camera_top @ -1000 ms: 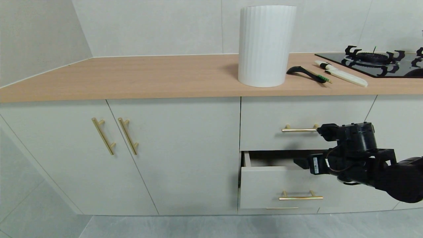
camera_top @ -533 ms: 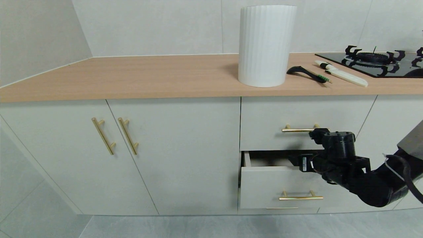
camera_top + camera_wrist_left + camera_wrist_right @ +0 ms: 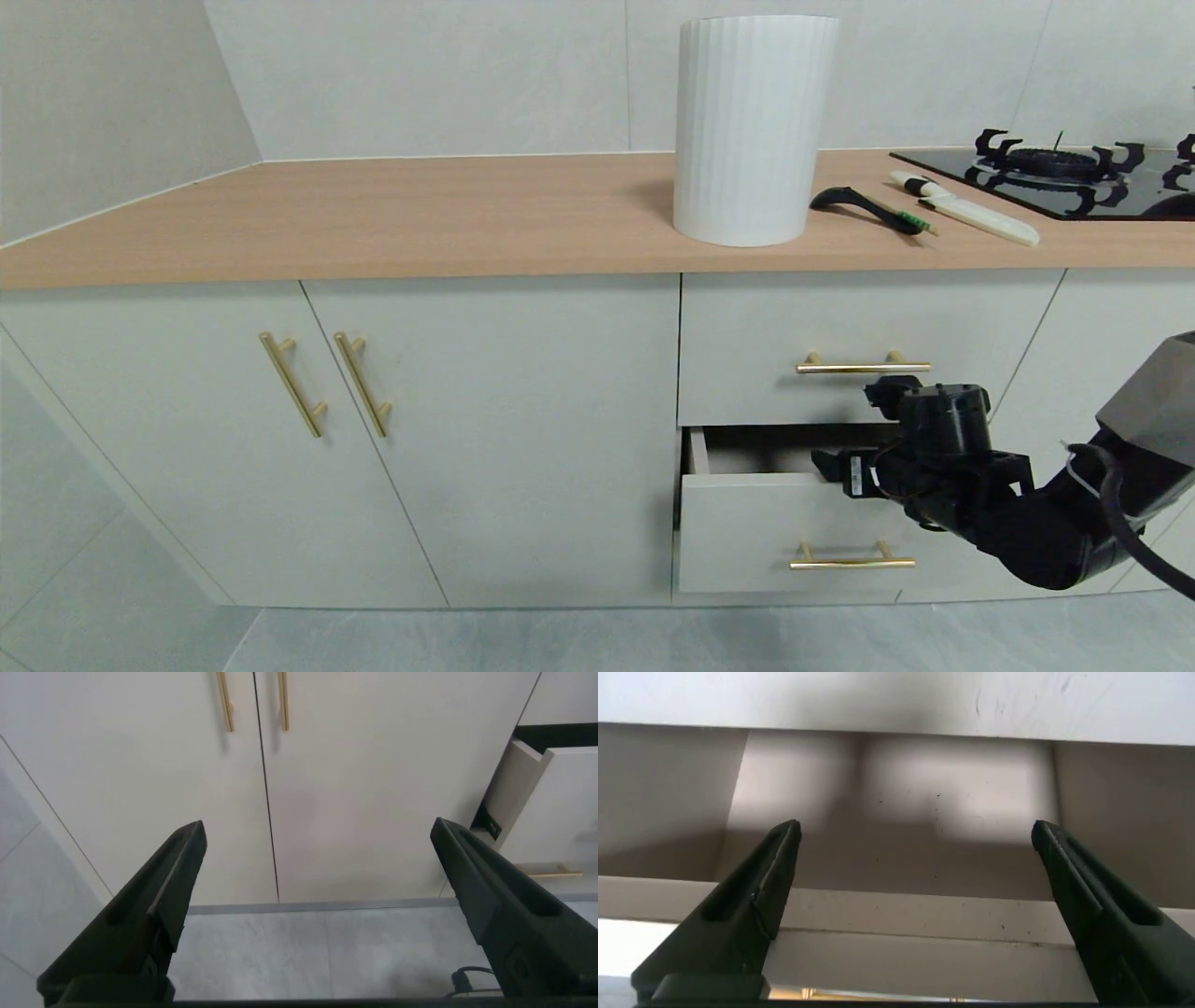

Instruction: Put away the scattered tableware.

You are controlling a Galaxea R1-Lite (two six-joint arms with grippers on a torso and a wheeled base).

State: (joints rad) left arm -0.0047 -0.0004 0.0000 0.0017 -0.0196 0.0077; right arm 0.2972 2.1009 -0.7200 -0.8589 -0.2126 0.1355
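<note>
On the wooden counter lie a black ladle, a thin green-tipped utensil and a white knife, to the right of a tall white ribbed cylinder. Below them the second drawer stands partly pulled out. My right gripper is open at the drawer's gap, just above its front panel. In the right wrist view the right gripper points into the dim drawer cavity. My left gripper hangs open and holds nothing, low before the cabinet doors.
A gas hob sits at the counter's right end. The top drawer is closed, with a brass handle. Two cabinet doors with brass handles are left of the drawers. Grey floor tiles lie below.
My right arm has moved left and down a little, staying at the open gap of the second drawer. Everything on the counter stays put.
</note>
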